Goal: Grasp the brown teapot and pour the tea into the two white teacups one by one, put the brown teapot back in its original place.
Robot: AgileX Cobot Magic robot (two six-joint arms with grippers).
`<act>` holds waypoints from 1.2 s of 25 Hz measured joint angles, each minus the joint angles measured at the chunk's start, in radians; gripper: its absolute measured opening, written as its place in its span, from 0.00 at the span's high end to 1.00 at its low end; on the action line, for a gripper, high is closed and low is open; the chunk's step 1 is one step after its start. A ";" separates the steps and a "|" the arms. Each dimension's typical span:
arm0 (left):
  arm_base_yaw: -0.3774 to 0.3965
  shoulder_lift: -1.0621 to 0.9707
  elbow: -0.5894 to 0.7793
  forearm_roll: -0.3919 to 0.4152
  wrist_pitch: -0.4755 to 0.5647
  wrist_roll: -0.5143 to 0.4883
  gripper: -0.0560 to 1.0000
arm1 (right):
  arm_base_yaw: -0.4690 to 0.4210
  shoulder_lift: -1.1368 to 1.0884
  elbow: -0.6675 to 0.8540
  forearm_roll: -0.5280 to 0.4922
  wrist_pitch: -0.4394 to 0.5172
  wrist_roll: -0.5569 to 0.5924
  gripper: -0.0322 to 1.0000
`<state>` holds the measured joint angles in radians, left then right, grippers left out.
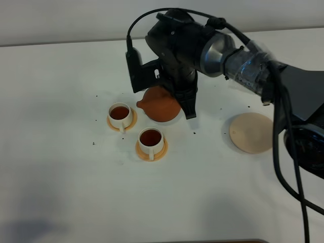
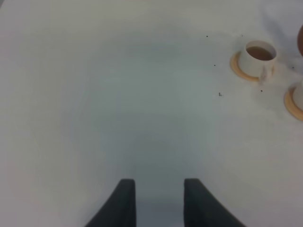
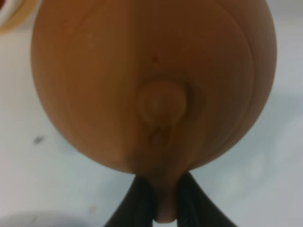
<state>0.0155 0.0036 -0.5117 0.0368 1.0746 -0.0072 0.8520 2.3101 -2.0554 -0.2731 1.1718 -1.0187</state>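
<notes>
Right wrist view is showing the round reddish-brown clay teapot, its handle pinched in the closed right gripper. Overhead, it is hanging just beside two tea-filled white teacups, while its pale beige plate is waiting well apart.

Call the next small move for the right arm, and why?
Probably carry the brown teapot right toward the beige plate. Both white teacups already hold tea, the plate is bare, and the right gripper has its fingers shut on the pot's handle.
</notes>
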 joint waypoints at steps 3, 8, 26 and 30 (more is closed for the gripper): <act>0.000 0.000 0.000 0.001 0.000 -0.001 0.71 | -0.039 -0.049 0.000 0.039 0.038 0.057 0.88; 0.000 0.000 0.000 0.001 0.000 0.007 0.71 | -0.139 -0.130 0.017 0.146 0.043 0.219 0.88; 0.000 0.000 0.000 0.001 0.000 0.001 0.71 | -0.289 -0.476 0.612 0.207 -0.004 0.813 0.88; 0.000 0.000 0.000 0.001 0.000 0.001 0.71 | -0.289 -0.477 0.715 0.214 -0.111 0.816 0.88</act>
<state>0.0155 0.0036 -0.5117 0.0376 1.0746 -0.0061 0.5627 1.8329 -1.3404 -0.0592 1.0604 -0.2025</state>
